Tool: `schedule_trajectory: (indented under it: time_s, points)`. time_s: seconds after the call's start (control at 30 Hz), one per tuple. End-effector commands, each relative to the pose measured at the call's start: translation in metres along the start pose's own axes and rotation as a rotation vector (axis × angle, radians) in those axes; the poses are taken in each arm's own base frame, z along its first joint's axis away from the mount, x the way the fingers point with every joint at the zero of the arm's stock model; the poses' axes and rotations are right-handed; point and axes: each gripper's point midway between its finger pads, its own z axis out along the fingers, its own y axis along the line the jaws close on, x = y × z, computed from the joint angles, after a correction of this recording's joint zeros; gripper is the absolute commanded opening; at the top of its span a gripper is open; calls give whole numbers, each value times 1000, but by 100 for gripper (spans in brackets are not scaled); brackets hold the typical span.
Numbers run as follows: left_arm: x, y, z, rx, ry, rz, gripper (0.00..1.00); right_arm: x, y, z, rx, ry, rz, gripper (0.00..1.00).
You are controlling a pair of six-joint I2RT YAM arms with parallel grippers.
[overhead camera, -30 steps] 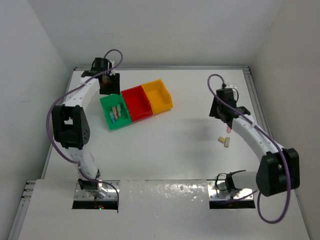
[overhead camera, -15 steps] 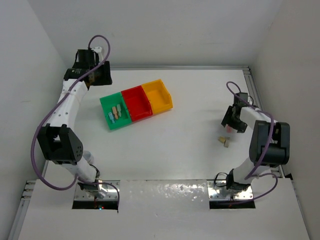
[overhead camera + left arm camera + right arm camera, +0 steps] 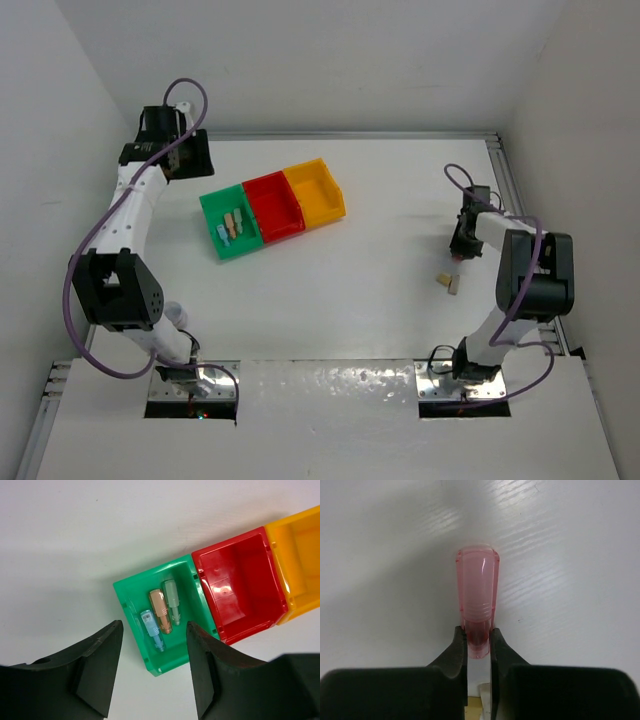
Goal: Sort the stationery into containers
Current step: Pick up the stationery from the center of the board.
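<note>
Stationery in play right now is one pink translucent cap, pinched at its narrow end by the right claw at the right of the overhead frame. The jaws are closed on only the last bit of it, and the rest sticks out forward just above the desk. I can't tell whether it touches the surface.

It looks like hard, glossy, hollow plastic, so I'd judge it nearly weightless and stiff but slick. Because it tapers, a squeeze this shallow could squirt it forward or let it swivel. A hold further up the body, across the ribbed band, would seem safer.

Just below it in the overhead frame, two small beige pieces lie loose on the desk. They look blocky and easy to pinch across their flat sides.

Well apart at upper left, the left claw hangs open and empty over the green bin, which holds three short sticks side by side. The red bin and yellow bin joined to it hold nothing.
</note>
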Motion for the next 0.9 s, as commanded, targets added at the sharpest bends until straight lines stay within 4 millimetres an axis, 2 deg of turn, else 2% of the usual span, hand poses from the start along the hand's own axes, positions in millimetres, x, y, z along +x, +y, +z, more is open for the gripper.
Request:
schedule_trajectory:
  time_s: [0.0, 0.1, 0.13, 0.17, 0.2, 0.23, 0.27, 0.3, 0.33, 0.4, 0.43, 0.5, 0.53, 0.57, 0.6, 0.63, 0.67, 0.7, 0.73, 0.87]
  points:
    - [-20, -7, -22, 35, -88, 2, 51, 7, 1, -8, 23, -34, -82, 0]
    - [-20, -21, -22, 100, -81, 9, 51, -11, 12, -36, 30, -179, -156, 0]
    - [-19, -24, -22, 112, -77, 11, 51, -15, 23, -46, 2, -225, -178, 0]
    - [-20, -33, -23, 136, -78, 25, 50, -26, 38, -68, -56, -314, -187, 0]
    - [-17, -41, -22, 171, -62, 39, 50, -27, 55, -80, -127, -346, -196, 0]
    - [-16, -59, -24, 216, -58, 76, 50, -27, 85, -98, -219, -408, -242, 0]
    - [-15, -66, -24, 240, -53, 87, 49, -29, 100, -120, -286, -474, -275, 0]
    - [-13, -78, -26, 291, -43, 96, 49, -27, 114, -133, -323, -519, -302, 0]
    - [-11, -92, -28, 334, -43, 144, 49, -19, 142, -151, -398, -577, -348, 0]
    - [-6, -113, -33, 413, -35, 173, 50, -14, 170, -176, -487, -643, -364, 0]
    - [-1, -129, -36, 449, -28, 201, 49, -7, 197, -197, -564, -691, -389, 0]
    - [3, -155, -44, 514, -47, 241, 50, 1, 222, -205, -599, -702, -407, 0]
    - [12, -161, -43, 531, -38, 248, 51, 5, 245, -225, -658, -731, -422, 0]
    - [13, -169, -47, 553, -49, 259, 51, 8, 258, -232, -690, -732, -422, 0]
    - [23, -186, -52, 605, -31, 281, 52, 15, 275, -229, -715, -711, -446, 0]
    - [28, -194, -54, 628, -18, 290, 52, 14, 294, -249, -775, -738, -443, 0]
    - [34, -203, -55, 651, -4, 300, 53, 10, 302, -251, -784, -741, -430, 0]
    - [37, -209, -57, 665, 1, 307, 53, 17, 316, -249, -808, -717, -451, 0]
    - [42, -217, -59, 683, 9, 316, 53, 15, 327, -264, -857, -729, -447, 0]
    - [52, -233, -59, 707, 30, 280, 54, 18, 347, -274, -898, -740, -459, 0]
